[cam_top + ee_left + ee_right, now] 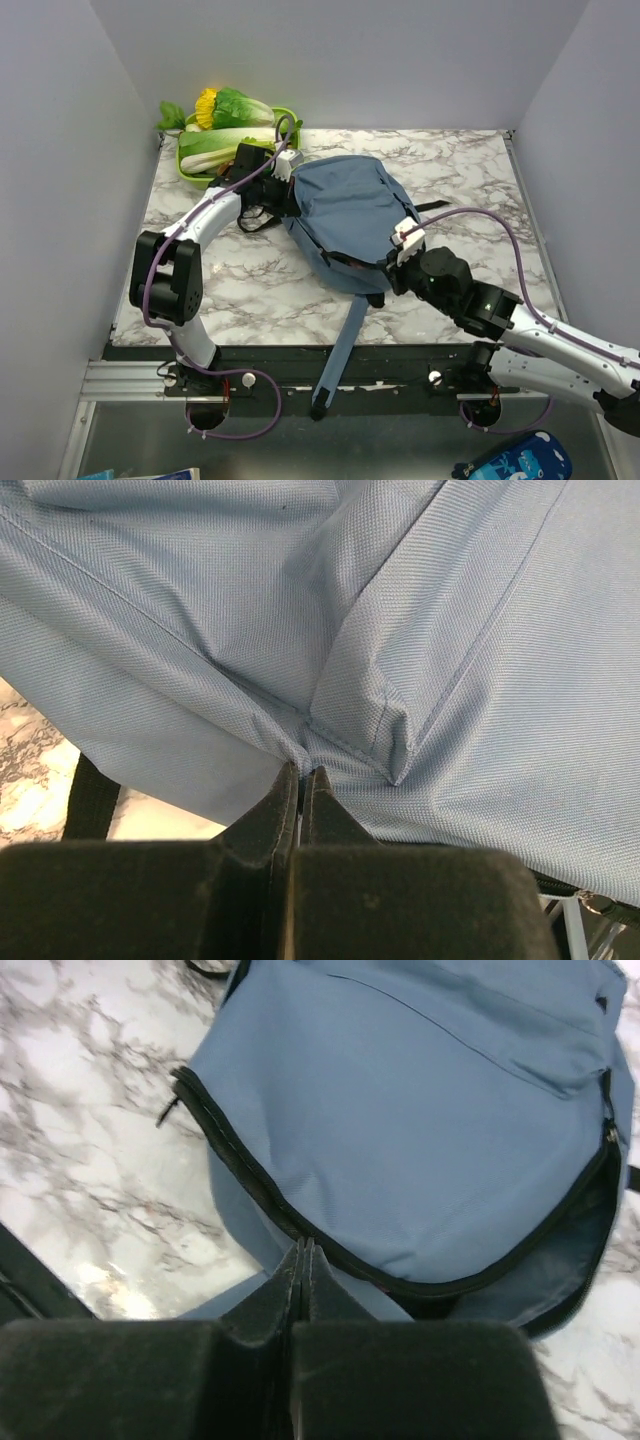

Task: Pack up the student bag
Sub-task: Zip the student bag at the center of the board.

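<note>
Student bag (345, 210) lay flat in the middle of the counter (480, 200), dusty-blue and rounded. Its zip mouth (585, 1220) gaped along the near edge, so closing looked left to do; contents hidden. Left end effector (302, 777) pinched a fabric fold, while right end effector (302, 1250) was closed narrow at the zip rim, grip unclear.

Black fingers (262, 825) are seen on left pincer (300, 772) and right pincer (302, 1247); behind them, white links (215, 210), purple cables (497, 220).

No legible text, labels, brands, numbers or signs in any view. Dark-blue pouch (512, 462) at the near right edge carries a white print, too small to tell whether it includes lettering.
</note>
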